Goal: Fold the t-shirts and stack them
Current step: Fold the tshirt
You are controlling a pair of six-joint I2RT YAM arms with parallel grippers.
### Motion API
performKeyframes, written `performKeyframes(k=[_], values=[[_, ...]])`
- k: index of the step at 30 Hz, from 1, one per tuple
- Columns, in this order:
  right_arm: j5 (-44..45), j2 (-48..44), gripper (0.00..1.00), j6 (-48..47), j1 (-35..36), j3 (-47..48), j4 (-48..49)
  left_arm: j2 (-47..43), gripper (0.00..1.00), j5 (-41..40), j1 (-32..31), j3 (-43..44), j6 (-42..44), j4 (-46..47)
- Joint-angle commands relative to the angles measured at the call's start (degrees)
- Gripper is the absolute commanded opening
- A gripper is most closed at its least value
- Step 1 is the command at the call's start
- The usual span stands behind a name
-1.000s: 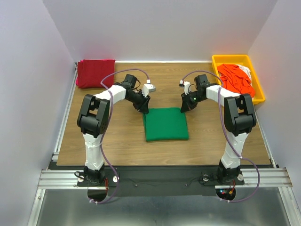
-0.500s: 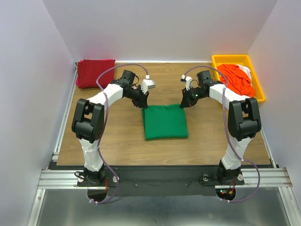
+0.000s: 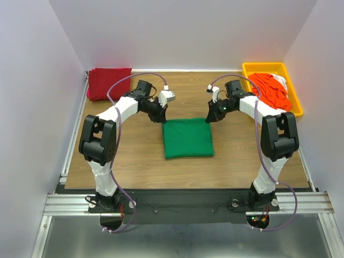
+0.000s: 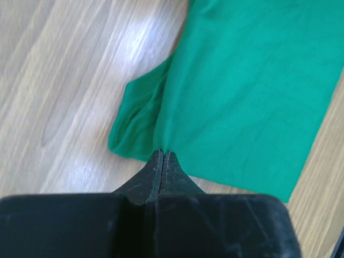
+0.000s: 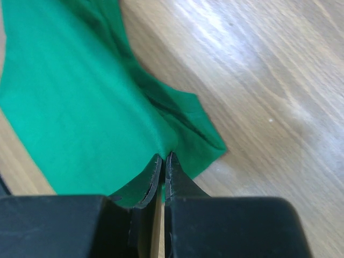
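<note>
A bright green t-shirt (image 3: 187, 138) lies folded into a square at the middle of the table. My left gripper (image 3: 163, 119) is at its far left corner. In the left wrist view the jaws (image 4: 163, 154) are shut, with the green cloth (image 4: 247, 97) gathered at their tips. My right gripper (image 3: 208, 119) is at the far right corner, shut with a pinch of green cloth (image 5: 70, 107) between the tips (image 5: 164, 157). A dark red t-shirt (image 3: 109, 83) lies folded at the back left. An orange-red t-shirt (image 3: 270, 90) and a bit of white cloth (image 3: 280, 79) sit crumpled in the tray.
The yellow plastic tray (image 3: 271, 67) stands at the back right corner of the wooden table (image 3: 134, 156). White walls close in the back and both sides. Both arms reach inward over the table's far half.
The left gripper's jaws have closed on the shirt's far left corner. Both grippers have moved a little toward the back, and the green shirt has slid back with them.
</note>
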Motion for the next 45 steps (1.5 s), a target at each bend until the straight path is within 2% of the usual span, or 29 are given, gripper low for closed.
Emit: performKeyframes(k=[1, 11, 17, 18, 19, 20, 21, 22, 24, 25, 29, 31, 32, 34, 38, 45], values=[[5.05, 2.81, 0.0, -0.4, -0.35, 1.54, 3.35, -1.28, 0.0, -2.07, 2.38, -1.96, 0.76, 1.63], [9.37, 8.62, 0.0, 4.51, -0.35, 1.28, 12.66, 8.3, 0.0, -4.45, 4.41, 0.67, 1.29, 5.85], [10.17, 12.31, 0.01, 7.24, -0.44, 2.68, 14.52, 12.53, 0.0, -4.81, 4.94, 3.04, 0.5, 7.52], [9.64, 12.14, 0.04, 8.46, -0.35, 2.95, 14.43, 12.7, 0.0, -4.54, 4.94, 3.57, 0.41, 7.52], [9.29, 11.79, 0.17, 9.43, -0.35, 3.3, 14.43, 12.62, 0.02, -4.02, 5.02, 3.92, 0.32, 7.52], [8.07, 10.57, 0.26, 11.44, -0.35, 4.0, 14.43, 11.75, 0.07, -3.84, 5.02, 4.88, -0.2, 7.61], [7.36, 9.6, 0.37, 12.25, -0.35, 4.53, 14.43, 11.3, 0.2, -3.49, 5.02, 5.42, -0.73, 7.61], [6.74, 8.63, 0.53, 13.04, -0.35, 4.97, 14.52, 10.86, 0.26, -2.53, 5.11, 6.12, -1.17, 7.44], [5.77, 6.61, 0.6, 15.23, -0.35, 7.76, 14.34, 8.77, 0.34, -0.95, 5.38, 8.05, -3.54, 6.91], [5.6, 5.91, 0.62, 15.76, -0.35, 8.65, 14.34, 7.53, 0.43, 1.24, 5.64, 8.32, -5.11, 7.78], [1.57, -0.15, 0.64, 18.22, -0.35, 8.4, 14.34, -3.0, 0.54, 6.61, 6.78, 1.05, -17.15, 19.19], [-4.12, -3.23, 0.61, 22.07, -0.35, 5.78, 14.69, -8.29, 0.54, 10.37, 6.52, -7.72, -26.19, 27.86], [-6.34, -3.76, 0.59, 23.49, -0.26, 4.63, 15.04, -9.43, 0.54, 11.27, 6.17, -7.76, -29.97, 30.87], [-11.51, -3.68, 0.55, 28.85, 0.18, 1.22, 17.75, -10.58, 0.52, 13.56, 4.85, -13.11, -38.41, 37.97], [-13.83, -0.27, 0.52, 34.83, 1.15, -2.58, 23.04, -6.91, 0.5, 15.06, 3.0, -18.22, -49.32, 48.73], [-7.34, 10.98, 0.5, 32.65, 0.97, 1.09, 24.27, 8.37, 0.48, 13.22, 2.74, -12.0, -52.68, 49.8]])
